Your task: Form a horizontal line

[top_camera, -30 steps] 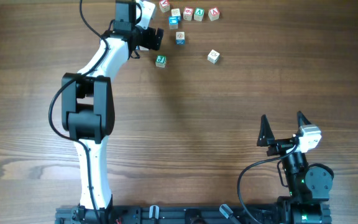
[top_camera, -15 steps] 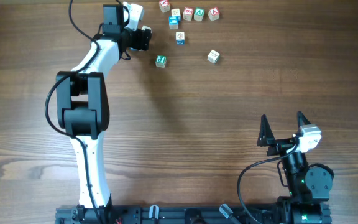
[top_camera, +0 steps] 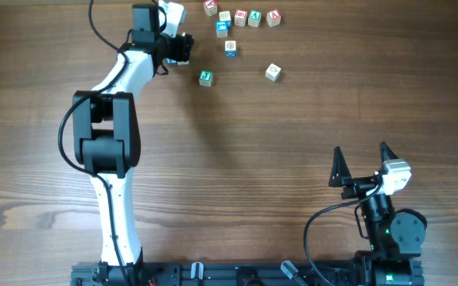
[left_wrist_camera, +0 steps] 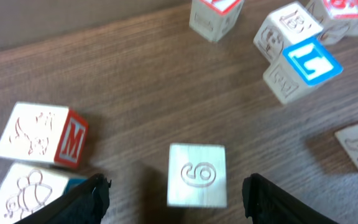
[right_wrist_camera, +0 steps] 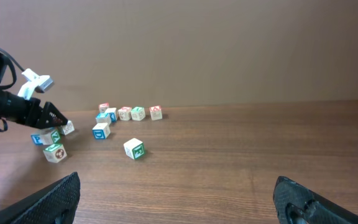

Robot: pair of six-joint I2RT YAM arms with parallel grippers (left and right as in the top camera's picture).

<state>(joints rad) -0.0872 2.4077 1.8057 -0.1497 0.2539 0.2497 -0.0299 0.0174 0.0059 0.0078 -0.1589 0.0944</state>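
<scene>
A short row of three pale cubes [top_camera: 254, 17] lies at the table's far edge and also shows in the right wrist view [right_wrist_camera: 138, 113]; their marks look green and red. More cubes are scattered around it. My left gripper [top_camera: 183, 49] is open, low over the table left of the cubes. In the left wrist view a pale cube marked 6 [left_wrist_camera: 196, 175] lies between its spread fingers [left_wrist_camera: 86, 199], touching neither. My right gripper [top_camera: 362, 163] is open and empty near the front right, far from the cubes.
Loose cubes lie at the far side: a teal-topped one [top_camera: 205, 78], a pale one [top_camera: 273, 72], blue-faced ones [top_camera: 222, 28]. The left wrist view shows an M cube [left_wrist_camera: 42, 134], a bee cube [left_wrist_camera: 30, 193] and a blue L cube [left_wrist_camera: 303, 65].
My left arm has swung a little to the left, carrying its open gripper away from the scattered cubes. The cubes and my right arm have not moved.
</scene>
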